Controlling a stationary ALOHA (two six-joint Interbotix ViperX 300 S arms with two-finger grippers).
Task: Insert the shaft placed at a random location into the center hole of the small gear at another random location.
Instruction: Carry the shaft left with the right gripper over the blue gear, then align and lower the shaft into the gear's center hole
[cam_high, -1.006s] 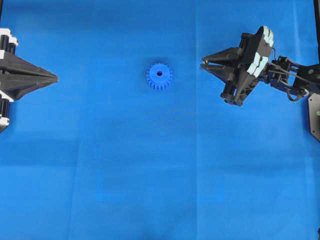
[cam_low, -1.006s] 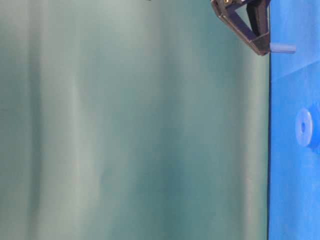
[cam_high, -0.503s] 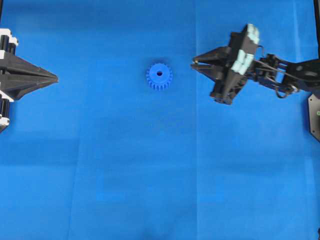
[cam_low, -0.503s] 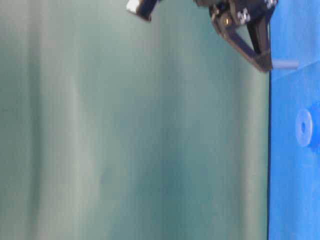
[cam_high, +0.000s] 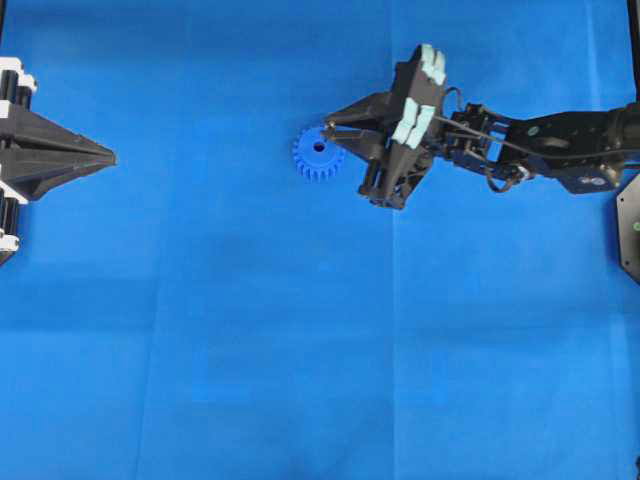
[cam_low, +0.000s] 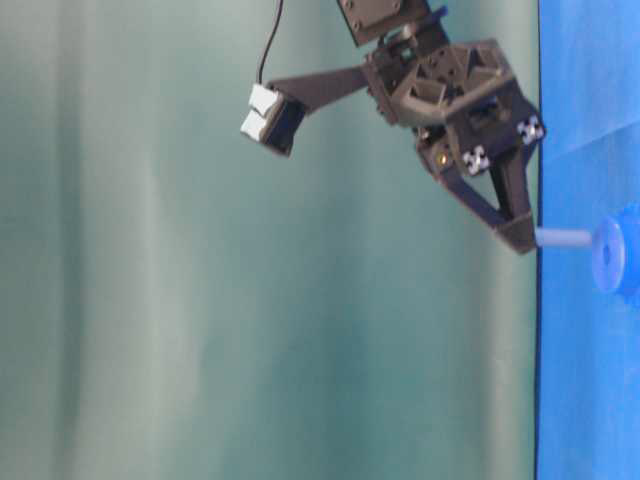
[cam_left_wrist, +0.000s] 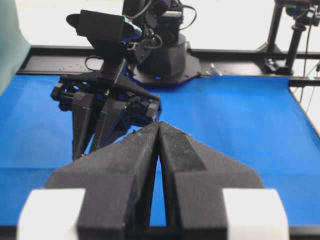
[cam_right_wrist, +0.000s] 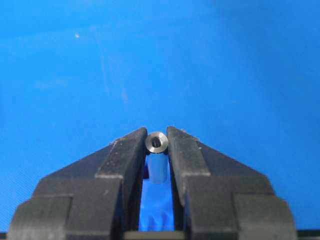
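The small blue gear (cam_high: 319, 154) lies flat on the blue mat, and its center hole (cam_high: 319, 147) shows from above. My right gripper (cam_high: 327, 126) is shut on the silvery shaft (cam_right_wrist: 157, 142) and holds it upright just over the gear's right side. In the table-level view the shaft (cam_low: 565, 238) points at the gear (cam_low: 610, 258), with its end close to the hub and a little off the middle. Several gear teeth (cam_right_wrist: 157, 220) show between the right fingers. My left gripper (cam_high: 110, 157) is shut and empty at the left edge, far from the gear.
The blue mat (cam_high: 300, 350) covers the whole table. The right arm (cam_high: 540, 140) reaches in from the right edge. In the left wrist view the right gripper (cam_left_wrist: 110, 105) hangs beyond my shut left gripper (cam_left_wrist: 159, 125).
My right gripper has moved left with the shaft in it, from well right of the gear to right over it. The left arm and the gear have not moved.
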